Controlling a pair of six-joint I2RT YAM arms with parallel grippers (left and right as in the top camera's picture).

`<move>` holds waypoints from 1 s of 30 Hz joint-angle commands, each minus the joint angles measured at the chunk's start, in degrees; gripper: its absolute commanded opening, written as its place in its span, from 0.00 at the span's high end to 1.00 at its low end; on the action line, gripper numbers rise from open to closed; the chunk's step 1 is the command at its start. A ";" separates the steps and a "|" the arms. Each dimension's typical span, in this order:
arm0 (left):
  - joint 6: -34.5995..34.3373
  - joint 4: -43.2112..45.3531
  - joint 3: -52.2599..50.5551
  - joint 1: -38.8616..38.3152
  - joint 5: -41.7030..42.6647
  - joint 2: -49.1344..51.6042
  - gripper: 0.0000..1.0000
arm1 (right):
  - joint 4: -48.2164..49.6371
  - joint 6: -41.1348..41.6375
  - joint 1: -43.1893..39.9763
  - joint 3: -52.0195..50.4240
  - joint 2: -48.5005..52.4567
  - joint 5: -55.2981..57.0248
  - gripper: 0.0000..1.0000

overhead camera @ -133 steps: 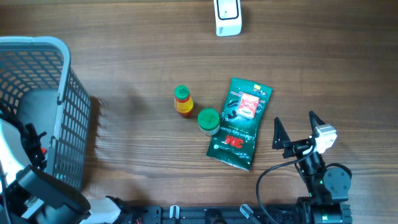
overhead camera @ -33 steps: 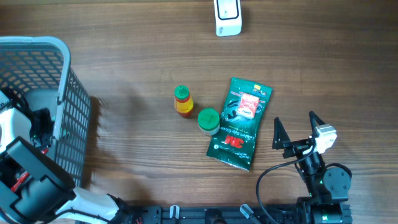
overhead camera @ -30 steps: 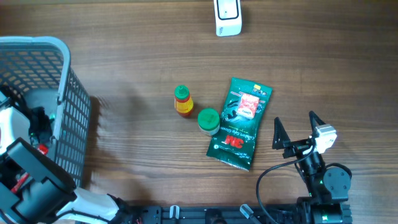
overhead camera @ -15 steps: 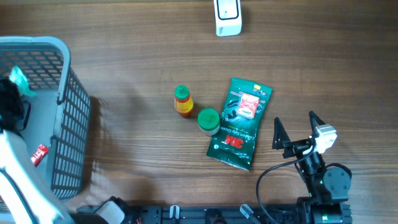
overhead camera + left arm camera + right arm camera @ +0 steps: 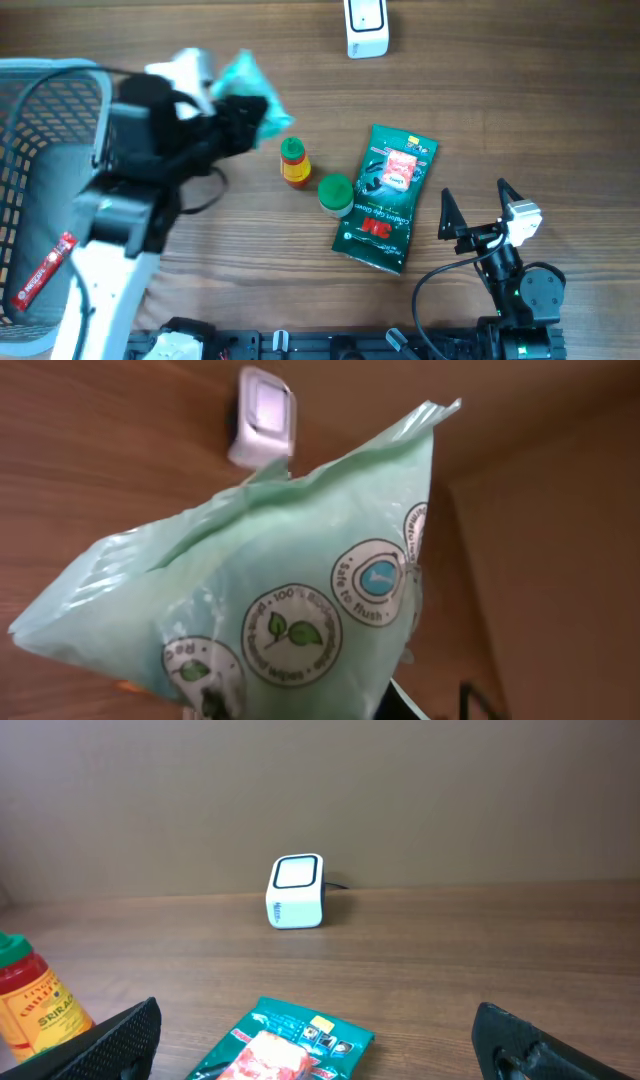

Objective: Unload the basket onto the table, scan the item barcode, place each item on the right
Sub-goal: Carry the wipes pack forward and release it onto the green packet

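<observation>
From above, the left gripper (image 5: 232,108) is pinched tight on the green wipes pack (image 5: 245,80). It holds the pack up in the air, at about 10 o'clock from the middle of the table. The scanner (image 5: 366,26) sits at 12 o'clock, close to the far edge. The basket (image 5: 60,70) is at 9 o'clock. The sriracha bottle (image 5: 293,163), the green-lid jar (image 5: 335,193) and the 3M pouch (image 5: 388,197) lie in the middle. The right gripper (image 5: 472,192) waits at 4 o'clock, its fingers wide apart and holding nothing.

From the left wrist, the pack fills most of the view, and the scanner shows above it at 11 o'clock. No barcode shows on this side. To scan well, I think the arm should turn the pack until the striped code faces the scanner's window, then hold it steady.

From the right wrist, the scanner stands at 12 o'clock with bare wood all around it. So there is lots of room to come in from the left. Just stay high over the bottle, and do not push the scanner toward the far edge.
</observation>
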 commanded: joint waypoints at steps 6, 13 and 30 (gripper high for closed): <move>4.63 18.05 0.59 -18.78 -10.10 22.27 0.96 | 0.31 -0.61 0.13 -0.07 -0.26 0.31 0.00; -4.22 23.96 0.59 -22.43 -10.10 40.79 0.95 | 0.31 -0.61 0.13 -0.07 -0.26 0.31 0.00; -3.93 21.73 0.61 -24.48 -10.10 39.91 0.31 | 0.31 -0.61 0.13 -0.07 -0.15 0.31 0.00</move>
